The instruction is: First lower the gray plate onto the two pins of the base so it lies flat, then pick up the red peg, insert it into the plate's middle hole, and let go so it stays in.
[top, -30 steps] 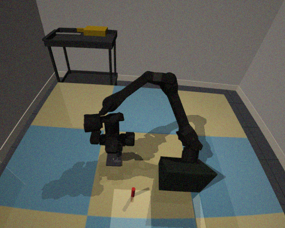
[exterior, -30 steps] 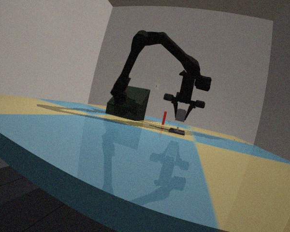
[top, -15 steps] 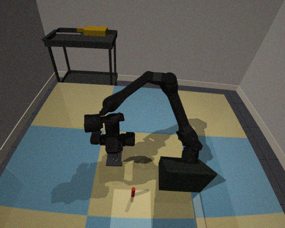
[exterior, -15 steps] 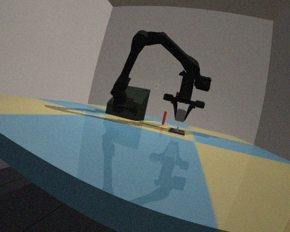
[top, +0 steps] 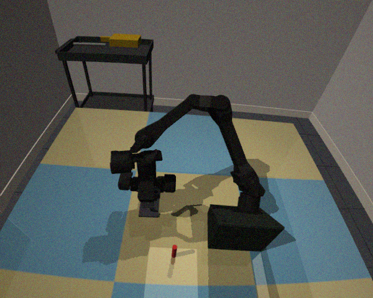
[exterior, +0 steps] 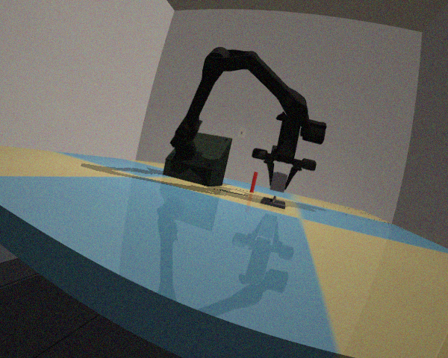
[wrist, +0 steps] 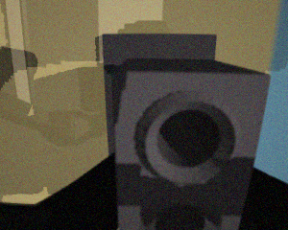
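Note:
My gripper (exterior: 278, 187) (wrist: 167, 156) is shut on the gray plate (exterior: 279, 179) (wrist: 139, 88), with a finger at each side. In the wrist view a large round hole in the plate faces the camera, and part of another opening shows at the bottom edge. The plate hangs above the dark base (top: 145, 212) (exterior: 279, 204) (wrist: 158, 45), with a gap between them in the exterior view. One short pin shows on the base there; the other cannot be made out. In the top view the gripper's body hides the plate. The red peg (top: 174, 251) (exterior: 254, 182) stands upright, away from the gripper.
The arm's dark box-shaped mount (top: 235, 232) (exterior: 213, 157) stands beside the work area. A black cart (top: 104, 58) with a yellow box (top: 125, 41) on top stands by the back wall. The arm's shadows fall across the blue and yellow checkered surface (top: 68, 192).

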Motion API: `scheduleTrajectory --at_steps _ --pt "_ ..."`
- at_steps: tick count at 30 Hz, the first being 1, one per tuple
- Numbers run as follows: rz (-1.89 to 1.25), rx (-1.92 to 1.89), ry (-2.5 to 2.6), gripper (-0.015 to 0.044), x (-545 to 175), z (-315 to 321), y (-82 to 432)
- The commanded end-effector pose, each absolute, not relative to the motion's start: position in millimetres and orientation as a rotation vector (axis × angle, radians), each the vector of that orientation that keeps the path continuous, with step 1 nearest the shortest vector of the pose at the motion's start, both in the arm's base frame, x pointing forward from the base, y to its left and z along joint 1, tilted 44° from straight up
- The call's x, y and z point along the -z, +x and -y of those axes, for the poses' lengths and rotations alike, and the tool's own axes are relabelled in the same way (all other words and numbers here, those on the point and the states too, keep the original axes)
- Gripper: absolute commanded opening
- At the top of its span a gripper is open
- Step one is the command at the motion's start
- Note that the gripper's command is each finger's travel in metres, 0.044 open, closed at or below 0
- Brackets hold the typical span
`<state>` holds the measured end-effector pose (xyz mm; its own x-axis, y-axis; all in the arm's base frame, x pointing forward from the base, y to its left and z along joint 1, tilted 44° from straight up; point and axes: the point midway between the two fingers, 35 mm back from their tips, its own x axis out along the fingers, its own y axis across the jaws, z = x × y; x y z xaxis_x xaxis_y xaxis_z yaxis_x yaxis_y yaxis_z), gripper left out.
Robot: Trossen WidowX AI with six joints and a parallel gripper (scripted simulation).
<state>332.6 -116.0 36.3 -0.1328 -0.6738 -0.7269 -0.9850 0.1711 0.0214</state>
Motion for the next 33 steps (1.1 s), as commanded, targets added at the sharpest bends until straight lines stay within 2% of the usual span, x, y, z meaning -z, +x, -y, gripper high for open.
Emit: scheduleTrajectory --at_steps 1,28,33 --pt "-1.884 -0.703 -1.569 0.0 -32.5 119.5 330.2" --pt "-1.877 -0.697 -1.564 0.0 -18.4 133.4 329.1" --pt "-1.877 -0.697 -1.564 0.0131 -18.4 133.4 329.1"
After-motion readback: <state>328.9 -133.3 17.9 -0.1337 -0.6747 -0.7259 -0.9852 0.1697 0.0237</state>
